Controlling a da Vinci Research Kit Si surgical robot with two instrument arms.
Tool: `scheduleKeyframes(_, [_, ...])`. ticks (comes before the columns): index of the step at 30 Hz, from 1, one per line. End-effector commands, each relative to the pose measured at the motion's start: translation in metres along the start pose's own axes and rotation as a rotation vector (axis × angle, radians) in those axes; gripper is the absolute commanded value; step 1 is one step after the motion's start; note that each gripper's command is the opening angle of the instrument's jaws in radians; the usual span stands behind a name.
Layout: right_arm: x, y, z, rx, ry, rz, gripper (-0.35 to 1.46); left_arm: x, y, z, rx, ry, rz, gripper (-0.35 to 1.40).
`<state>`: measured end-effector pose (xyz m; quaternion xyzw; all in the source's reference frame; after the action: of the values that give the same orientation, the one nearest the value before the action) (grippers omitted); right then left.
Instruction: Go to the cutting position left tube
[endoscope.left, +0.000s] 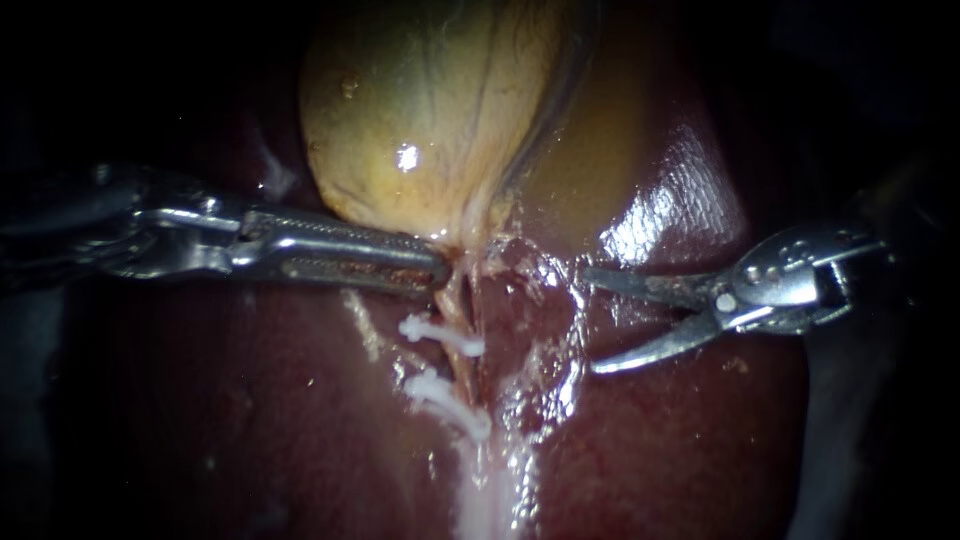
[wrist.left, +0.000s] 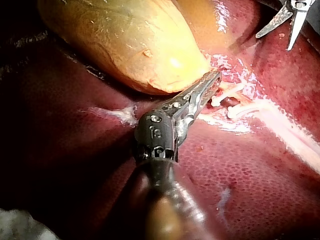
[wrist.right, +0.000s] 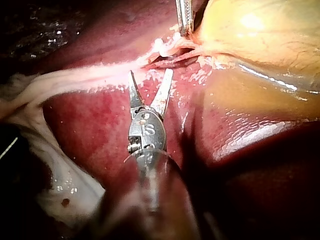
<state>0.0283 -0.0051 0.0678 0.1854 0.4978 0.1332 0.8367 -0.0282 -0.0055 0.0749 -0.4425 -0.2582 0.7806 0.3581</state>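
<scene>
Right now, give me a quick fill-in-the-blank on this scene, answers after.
The right instrument has its jaws ___, clear of the tube. The tube carries ___ white clips. The left instrument grips the narrow end of the ___.
Missing: open; two; gallbladder.

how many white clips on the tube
2. The upper clip sits just under the left instrument's tip; the lower clip lies further down the tube, away from the gallbladder. Tissue could hide others.
</scene>
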Motion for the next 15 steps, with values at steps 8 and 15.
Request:
scheduleKeyframes(8, [0.0000, 0.0001, 0.0000, -0.002, 0.000, 0.001, 1.43, 0.0013, 0.0018, -0.0033, -0.006, -0.001, -0.007, -0.35])
scheduleKeyframes(15, [0.0000, 0.0000, 0.0000, -0.003, 0.000, 0.001, 1.43, 0.0027, 0.0034, -0.0070, 0.016, 0.013, -0.012, -0.35])
